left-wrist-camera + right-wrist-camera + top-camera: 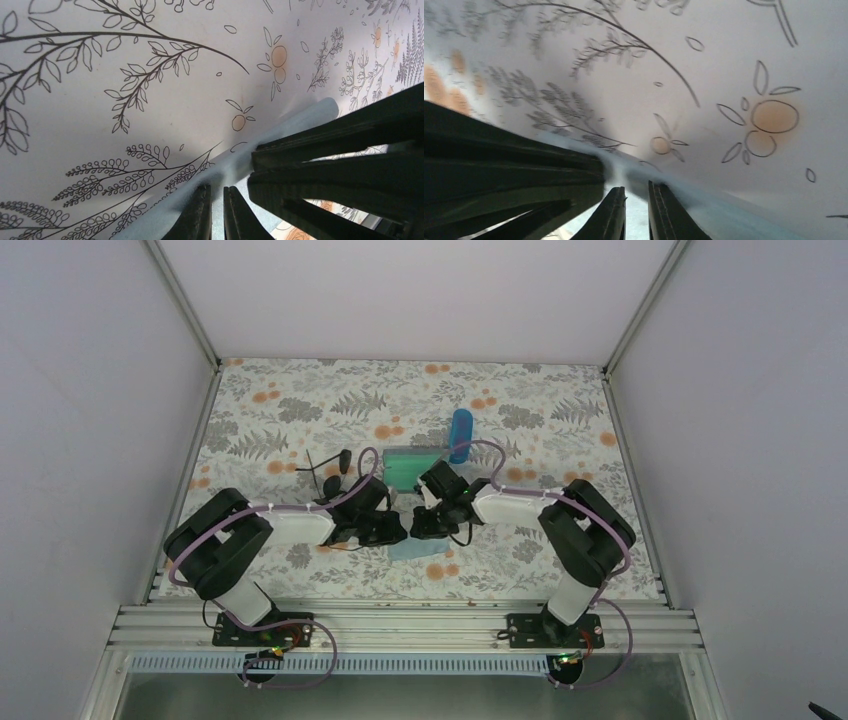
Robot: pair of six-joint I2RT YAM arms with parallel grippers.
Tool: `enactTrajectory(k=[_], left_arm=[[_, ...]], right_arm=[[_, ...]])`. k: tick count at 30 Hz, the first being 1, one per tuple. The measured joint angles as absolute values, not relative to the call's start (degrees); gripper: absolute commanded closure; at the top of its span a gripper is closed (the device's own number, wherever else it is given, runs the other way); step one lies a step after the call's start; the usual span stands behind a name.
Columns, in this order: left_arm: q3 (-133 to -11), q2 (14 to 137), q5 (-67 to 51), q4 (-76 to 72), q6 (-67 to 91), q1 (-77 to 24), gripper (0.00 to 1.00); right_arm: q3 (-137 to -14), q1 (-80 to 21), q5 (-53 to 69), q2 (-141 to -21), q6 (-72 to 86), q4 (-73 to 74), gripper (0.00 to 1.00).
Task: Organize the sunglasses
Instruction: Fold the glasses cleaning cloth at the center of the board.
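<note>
The black-framed sunglasses [333, 464] lie on the floral table [560, 410], beyond and to the left of both jaws, long axis roughly crosswise. The left arm is nearer. The left gripper [216, 195] seems pinched on the edge of a light blue cloth [415, 552], the right gripper part open over it. The blue case [460, 435] looks closed, its contents unseen.

A worktop [300, 400] printed with grey ferns and orange flowers is seen across the middle of the top frame. Left of centre, black-framed sunglasses [337, 462] are laid on it. At centre a teal box [408, 468] is seen, a blue case [460, 435] just beside its upper right corner. Below centre, a pale blue cloth [420, 550] is seen.
</note>
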State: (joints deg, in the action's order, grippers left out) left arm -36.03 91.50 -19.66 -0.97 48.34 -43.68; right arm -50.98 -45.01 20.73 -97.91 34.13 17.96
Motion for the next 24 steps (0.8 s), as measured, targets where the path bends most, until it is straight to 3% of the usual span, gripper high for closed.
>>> enactTrajectory(k=[8,15,19,24], left_arm=[[-36.2,91.5,-18.9,-0.4,48.6,-43.8,0.91],[-36.3,91.1,-17.8,0.5,48.4,-43.9,0.91],[-36.4,90.7,-17.1,1.5,48.2,-43.9,0.9],[-36.4,89.5,-16.5,3.1,47.3,-43.9,0.79]], right_arm=[[-51.1,-45.6,15.5,-98.3,36.7,18.7,0.82],[-48.1,-45.3,5.5,-93.8,41.5,21.1,0.6],[-46.0,-44.4,-1.4,-90.6,43.3,25.0,0.53],[-45.3,-43.8,-6.8,-88.1,43.5,30.4,0.49]])
